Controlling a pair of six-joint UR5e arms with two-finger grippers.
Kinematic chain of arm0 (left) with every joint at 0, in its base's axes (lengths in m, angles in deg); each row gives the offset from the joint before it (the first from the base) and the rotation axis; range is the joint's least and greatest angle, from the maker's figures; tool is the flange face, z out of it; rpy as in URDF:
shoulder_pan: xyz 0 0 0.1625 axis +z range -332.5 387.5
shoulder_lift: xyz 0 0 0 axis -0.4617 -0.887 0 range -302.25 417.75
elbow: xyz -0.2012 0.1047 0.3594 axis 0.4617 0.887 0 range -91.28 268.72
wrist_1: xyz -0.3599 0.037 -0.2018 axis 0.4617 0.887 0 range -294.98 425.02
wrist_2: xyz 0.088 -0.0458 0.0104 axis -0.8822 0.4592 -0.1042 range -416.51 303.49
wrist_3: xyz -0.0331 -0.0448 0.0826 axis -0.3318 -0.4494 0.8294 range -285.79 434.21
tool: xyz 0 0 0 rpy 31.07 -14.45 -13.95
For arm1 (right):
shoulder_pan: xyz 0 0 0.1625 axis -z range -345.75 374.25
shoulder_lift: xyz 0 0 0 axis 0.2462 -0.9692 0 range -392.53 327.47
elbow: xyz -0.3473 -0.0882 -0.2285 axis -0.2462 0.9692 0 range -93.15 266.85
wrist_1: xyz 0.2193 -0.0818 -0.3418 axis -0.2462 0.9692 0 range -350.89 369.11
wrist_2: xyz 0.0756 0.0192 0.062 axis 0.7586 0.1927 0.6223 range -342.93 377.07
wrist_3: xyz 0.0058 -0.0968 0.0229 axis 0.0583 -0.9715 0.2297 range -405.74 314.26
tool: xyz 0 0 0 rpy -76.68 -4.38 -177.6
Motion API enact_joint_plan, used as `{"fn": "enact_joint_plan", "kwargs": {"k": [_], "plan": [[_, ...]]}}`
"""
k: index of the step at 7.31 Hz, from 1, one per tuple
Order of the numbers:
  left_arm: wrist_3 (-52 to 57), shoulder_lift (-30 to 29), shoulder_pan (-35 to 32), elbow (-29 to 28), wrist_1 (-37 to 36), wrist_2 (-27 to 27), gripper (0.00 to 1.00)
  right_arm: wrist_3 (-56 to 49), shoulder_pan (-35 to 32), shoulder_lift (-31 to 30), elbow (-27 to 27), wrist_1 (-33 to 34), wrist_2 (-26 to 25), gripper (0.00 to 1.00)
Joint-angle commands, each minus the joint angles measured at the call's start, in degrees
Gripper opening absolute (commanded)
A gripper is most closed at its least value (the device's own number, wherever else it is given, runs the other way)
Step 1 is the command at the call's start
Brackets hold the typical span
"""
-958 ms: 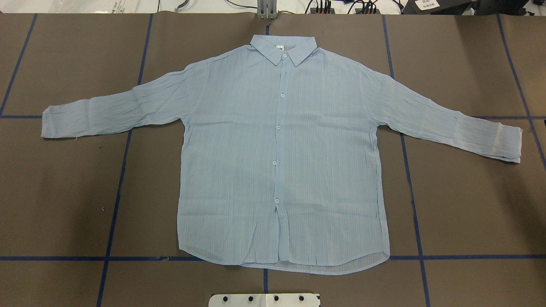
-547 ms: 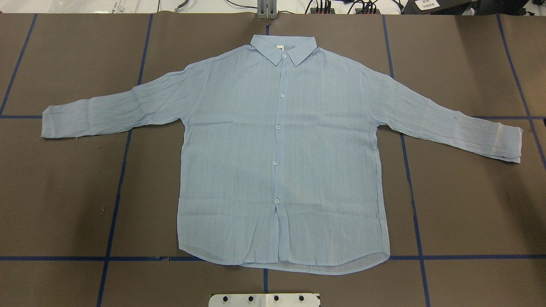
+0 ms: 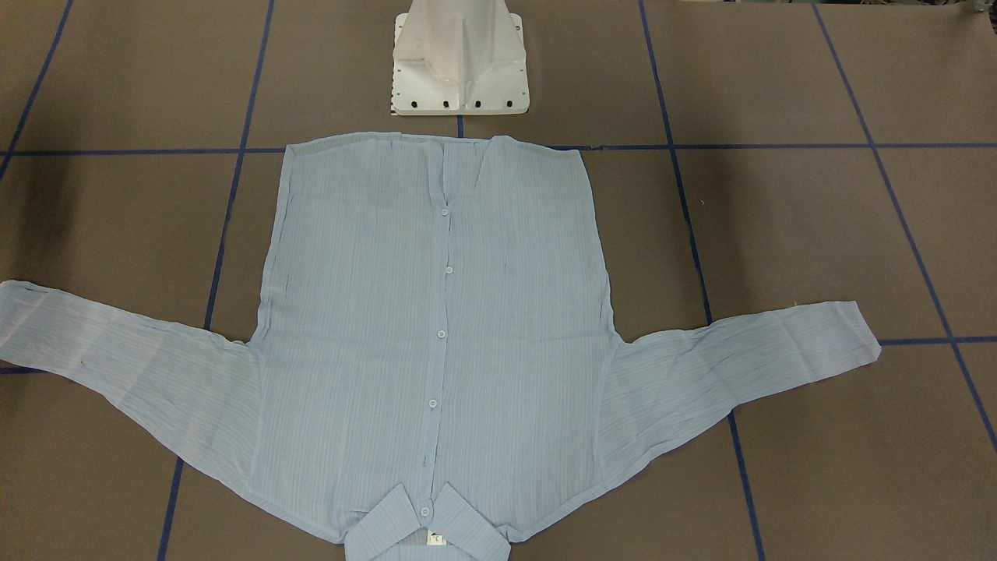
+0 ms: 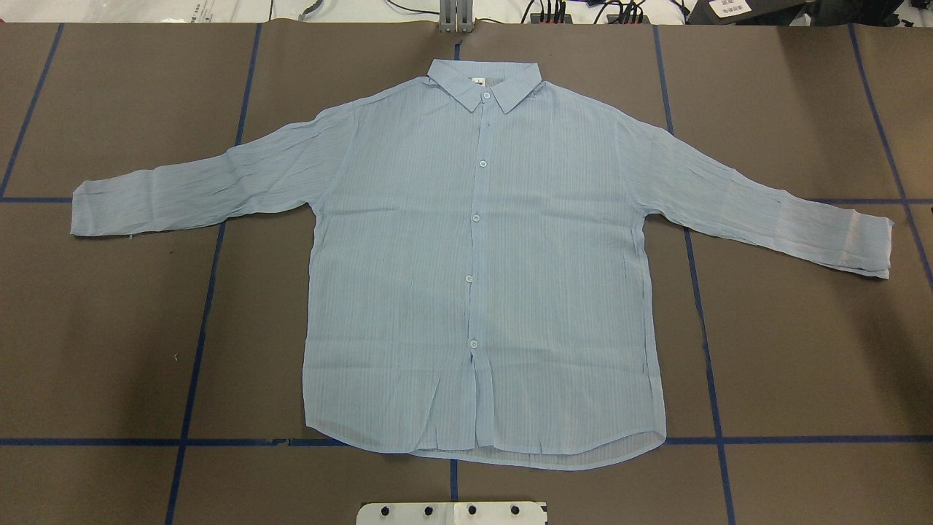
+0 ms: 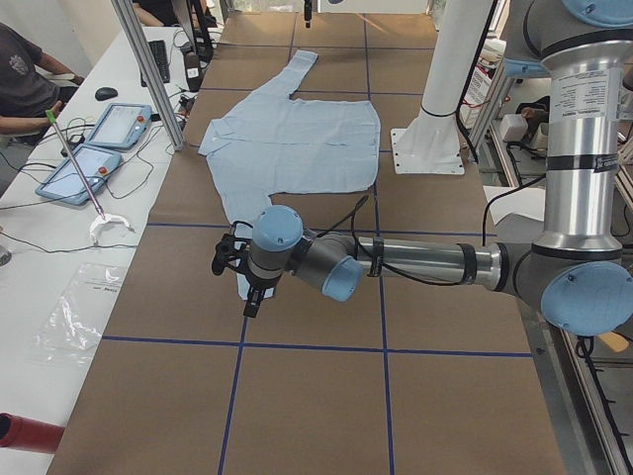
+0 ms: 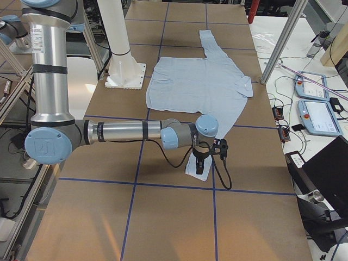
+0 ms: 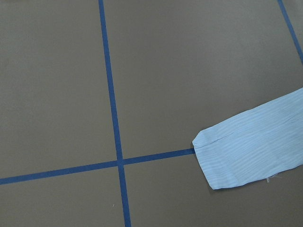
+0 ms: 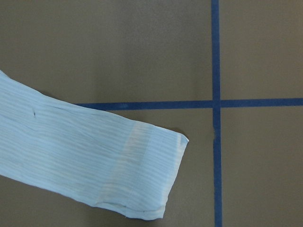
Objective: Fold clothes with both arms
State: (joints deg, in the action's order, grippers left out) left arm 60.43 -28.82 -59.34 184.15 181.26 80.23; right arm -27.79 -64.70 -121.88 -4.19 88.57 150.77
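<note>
Limp, light button-up shirt (image 4: 481,270) should lift by cuffs (image 4: 87,211) at 9 and 3 o'clock overhead (left pincer (image 5: 250,297), right pincer (image 6: 198,165): both spread).

- My left gripper (image 5: 249,297) and right gripper (image 6: 199,165) show only in the side views, both with jaws open.
- Each seems to hide part of a cuff (image 6: 189,167).
- The front-facing view's edges crop the collar (image 3: 427,530) and one sleeve (image 3: 47,327).

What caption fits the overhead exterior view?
Light-blue button-up shirt spread flat, buttons up, both sleeves outstretched, on the brown table.
</note>
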Motion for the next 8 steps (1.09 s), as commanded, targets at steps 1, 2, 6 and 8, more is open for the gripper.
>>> {"fn": "enact_joint_plan", "kwargs": {"k": [1, 2, 6, 8], "plan": [[-0.01, 0.09, 0.09, -0.08, 0.12, -0.07, 1.0, 1.63, 1.43, 3.22, 7.17, -4.21, -0.45, 1.0], [0.07, 0.09, 0.09, -0.08, 0.12, -0.07, 1.0, 2.25, 2.31, 5.05, 9.37, -4.05, -0.63, 0.98], [-0.01, 0.09, 0.09, 0.1, 0.21, -0.07, 1.0, 2.26, 4.42, 8.49, 16.14, -4.22, -0.81, 0.89], [-0.01, 0.09, 0.09, 0.1, 0.21, -0.07, 1.0, 2.17, 4.95, 8.5, 16.95, -4.22, -0.81, 0.91]]}}
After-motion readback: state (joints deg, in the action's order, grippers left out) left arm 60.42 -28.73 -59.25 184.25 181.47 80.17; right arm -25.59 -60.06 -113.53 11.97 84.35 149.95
